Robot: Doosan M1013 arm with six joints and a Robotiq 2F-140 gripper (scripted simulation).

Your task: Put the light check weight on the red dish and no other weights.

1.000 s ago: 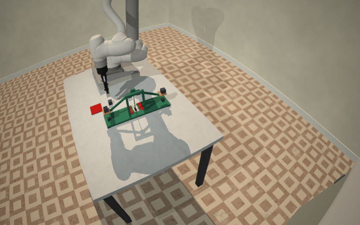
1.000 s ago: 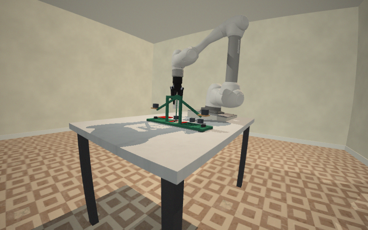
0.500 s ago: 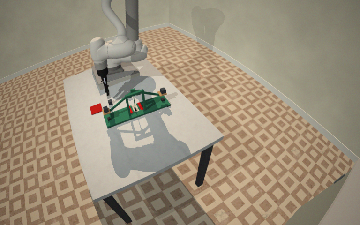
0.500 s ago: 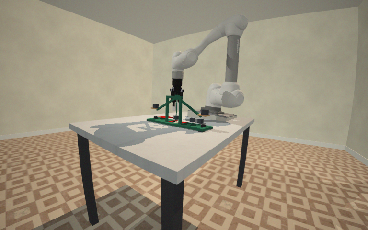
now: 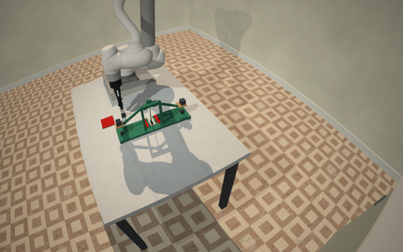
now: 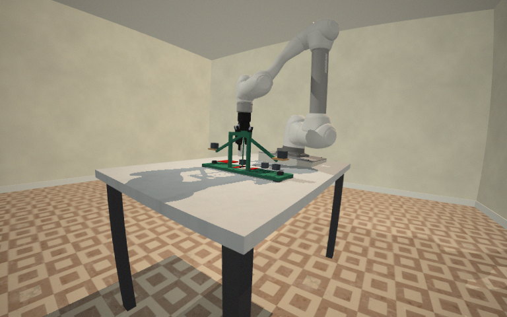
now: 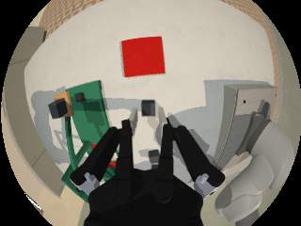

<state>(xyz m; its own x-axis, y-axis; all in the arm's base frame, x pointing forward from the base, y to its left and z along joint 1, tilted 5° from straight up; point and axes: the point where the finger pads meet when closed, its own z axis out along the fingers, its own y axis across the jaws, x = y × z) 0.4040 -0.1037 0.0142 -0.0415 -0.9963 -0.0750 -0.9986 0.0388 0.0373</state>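
Observation:
The green rocker balance (image 5: 154, 118) stands on the white table. A dark check weight sits on its left pan (image 5: 118, 122) and another on its right pan (image 5: 182, 101). A small dark stop sits at each end of the balance base. The flat red dish (image 5: 107, 122) lies right side up on the table, left of the balance, with nothing on it. A loose weight (image 5: 123, 114) stands on the table between the dish and the balance. My gripper (image 5: 120, 105) hangs above it, partly open and empty. In the wrist view the weight (image 7: 149, 108) shows below my fingertips, with the dish (image 7: 143, 56) beyond.
The robot's base plate (image 5: 127, 81) sits at the table's far edge, close behind my gripper. The balance's left pan (image 7: 59, 107) and beam are just beside my fingers. Several weights show around the balance base in the exterior view (image 6: 270, 166).

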